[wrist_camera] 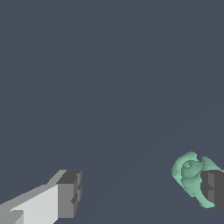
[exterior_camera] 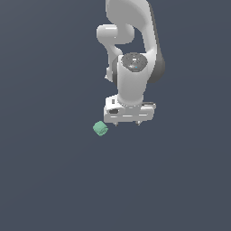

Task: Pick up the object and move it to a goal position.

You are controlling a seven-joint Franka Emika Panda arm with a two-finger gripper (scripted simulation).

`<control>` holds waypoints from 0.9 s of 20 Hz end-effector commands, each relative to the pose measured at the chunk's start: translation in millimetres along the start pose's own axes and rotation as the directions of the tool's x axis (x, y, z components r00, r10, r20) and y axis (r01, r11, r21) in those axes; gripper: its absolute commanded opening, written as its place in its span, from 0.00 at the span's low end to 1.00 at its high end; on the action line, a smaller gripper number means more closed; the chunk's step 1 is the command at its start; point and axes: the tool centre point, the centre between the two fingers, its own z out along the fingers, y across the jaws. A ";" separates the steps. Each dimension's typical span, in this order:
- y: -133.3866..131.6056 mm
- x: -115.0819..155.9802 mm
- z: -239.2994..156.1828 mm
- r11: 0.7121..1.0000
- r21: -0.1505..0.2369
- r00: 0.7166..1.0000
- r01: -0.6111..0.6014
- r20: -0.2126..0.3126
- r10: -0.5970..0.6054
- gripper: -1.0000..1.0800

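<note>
One white arm (exterior_camera: pixel 131 54) seen folded downward, tool (exterior_camera: pixel 128 122) pointed straight down, fingers (wrist_camera: pixel 69 194) spread wide with nothing held, mint-green object (exterior_camera: pixel 100 128) lying just beside the tool toward the exterior view's left, partly overlapped by one fingertip in the wrist view.

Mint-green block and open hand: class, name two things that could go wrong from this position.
1. The block sits off-centre, beside one finger rather than midway in the hand. Closing now would probably nudge it away instead of gripping it.
2. In the exterior view the block lies toward that view's left of the hand; descending straight could bring a fingertip onto it.
</note>
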 end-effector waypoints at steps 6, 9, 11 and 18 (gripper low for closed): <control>-1.2 3.4 -8.8 1.000 -0.001 1.000 0.006 -0.019 -0.006 0.96; -2.1 6.2 -16.1 1.000 -0.002 0.999 0.012 -0.035 -0.012 0.96; -2.2 6.6 -17.5 1.000 -0.002 0.999 0.013 -0.038 -0.013 0.96; 0.2 5.6 -15.1 1.000 -0.003 0.999 0.023 -0.036 -0.023 0.96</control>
